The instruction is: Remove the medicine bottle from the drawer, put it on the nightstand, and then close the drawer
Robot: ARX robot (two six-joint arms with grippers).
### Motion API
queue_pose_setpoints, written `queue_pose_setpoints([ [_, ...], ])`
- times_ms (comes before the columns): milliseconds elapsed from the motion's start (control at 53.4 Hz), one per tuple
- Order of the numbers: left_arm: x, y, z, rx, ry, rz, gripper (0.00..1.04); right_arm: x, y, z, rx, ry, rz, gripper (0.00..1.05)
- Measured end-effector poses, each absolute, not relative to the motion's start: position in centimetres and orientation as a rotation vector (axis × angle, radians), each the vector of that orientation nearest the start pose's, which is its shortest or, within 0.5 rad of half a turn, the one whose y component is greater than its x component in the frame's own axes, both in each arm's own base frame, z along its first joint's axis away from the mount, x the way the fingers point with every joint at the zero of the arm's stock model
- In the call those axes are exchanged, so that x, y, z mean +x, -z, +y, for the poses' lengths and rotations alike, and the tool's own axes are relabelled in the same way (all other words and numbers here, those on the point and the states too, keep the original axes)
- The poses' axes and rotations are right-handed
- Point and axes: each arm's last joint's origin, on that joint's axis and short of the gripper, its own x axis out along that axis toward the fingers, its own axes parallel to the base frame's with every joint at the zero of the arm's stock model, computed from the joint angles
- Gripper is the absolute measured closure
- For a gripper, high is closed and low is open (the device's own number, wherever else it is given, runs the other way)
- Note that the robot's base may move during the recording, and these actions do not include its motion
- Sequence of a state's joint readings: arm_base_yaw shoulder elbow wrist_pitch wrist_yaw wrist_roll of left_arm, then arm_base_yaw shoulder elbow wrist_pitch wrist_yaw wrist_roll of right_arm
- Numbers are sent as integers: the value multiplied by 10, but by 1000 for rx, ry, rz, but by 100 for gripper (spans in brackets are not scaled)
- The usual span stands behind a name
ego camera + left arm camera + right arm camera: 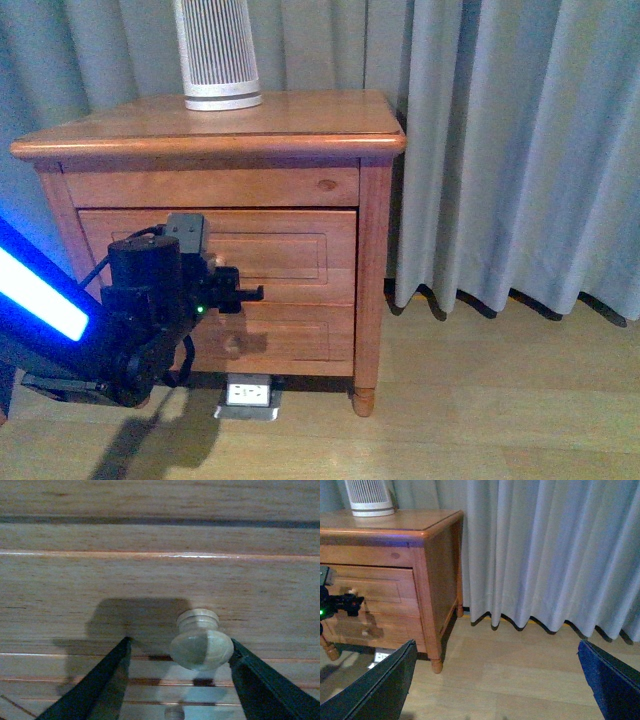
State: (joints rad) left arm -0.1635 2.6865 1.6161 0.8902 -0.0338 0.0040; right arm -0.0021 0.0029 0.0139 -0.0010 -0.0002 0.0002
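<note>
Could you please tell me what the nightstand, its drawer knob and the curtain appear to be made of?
Nightstand: likely varnished wood, orange-brown, with grain, a knot and glossy highlights. Knob: probably paler wood, smooth, faint grain. Curtain: seemingly grey fabric, matte, hanging in soft folds.

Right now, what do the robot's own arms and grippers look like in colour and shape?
The left arm is black and blocky, with a round motor housing, a grey box on top, a tiny green light, a looping black cable and a glowing blue-white strip. The left gripper and right gripper have flat, dark, wedge-shaped fingers.
</note>
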Motion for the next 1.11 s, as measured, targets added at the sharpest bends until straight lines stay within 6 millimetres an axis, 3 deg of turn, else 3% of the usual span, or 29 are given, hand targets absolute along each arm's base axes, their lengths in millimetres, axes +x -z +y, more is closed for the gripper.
queue_pose_setpoints([
  [244,515,-16,-84,37,139,179,100,97,-168,0,0,2,-10,7],
  [337,514,-15,-82,41,136,184,102,97,-168,0,0,2,-10,7],
  [956,513,-27,-86,46,154,168,8,97,-168,0,0,2,-10,7],
  [1106,513,-28,-86,44,150,168,7,97,-168,0,0,2,-10,7],
])
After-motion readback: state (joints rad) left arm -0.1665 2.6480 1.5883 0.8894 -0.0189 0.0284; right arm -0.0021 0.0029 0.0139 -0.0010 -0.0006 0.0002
